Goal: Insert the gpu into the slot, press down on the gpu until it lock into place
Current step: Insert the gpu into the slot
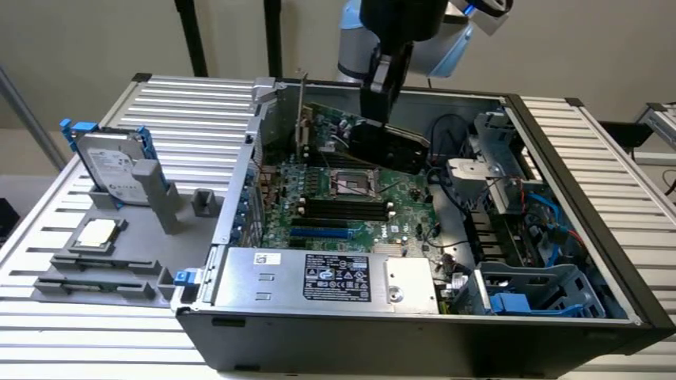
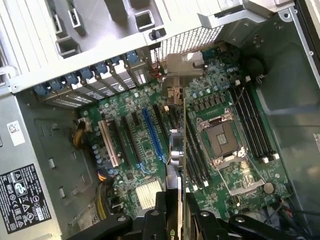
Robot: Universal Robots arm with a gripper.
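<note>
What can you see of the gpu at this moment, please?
The gpu is a thin green circuit board with a black shroud over part of its face. In the wrist view it shows edge-on, with what looks like a silvery metal bracket at its end toward the perforated case wall. The gripper is shut on its upper edge and holds it on edge above the green motherboard, between the blue slot and the CPU socket. It is not seated; the slot lies bare.
</note>
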